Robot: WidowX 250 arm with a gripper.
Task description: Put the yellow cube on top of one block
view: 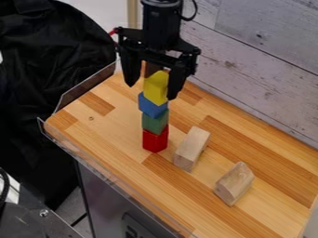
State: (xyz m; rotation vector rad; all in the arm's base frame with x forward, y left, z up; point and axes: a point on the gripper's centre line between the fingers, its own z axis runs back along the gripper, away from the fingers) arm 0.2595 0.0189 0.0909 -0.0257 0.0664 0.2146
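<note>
the flat-faced yellow cube rests atop the blue block, the black gripper above that block with fingers spread apart, grainy oblong wood pieces to its right.

**Stacked tops covered, arm and bench cropped**

The top edge cuts off the arm. The yellow cube covers most of the blue block's top; the green block hides the red block's top. Whether the fingers touch the yellow cube, I cannot tell. Right and bottom edges crop the bench; the left edge cuts the black cloth.
</note>
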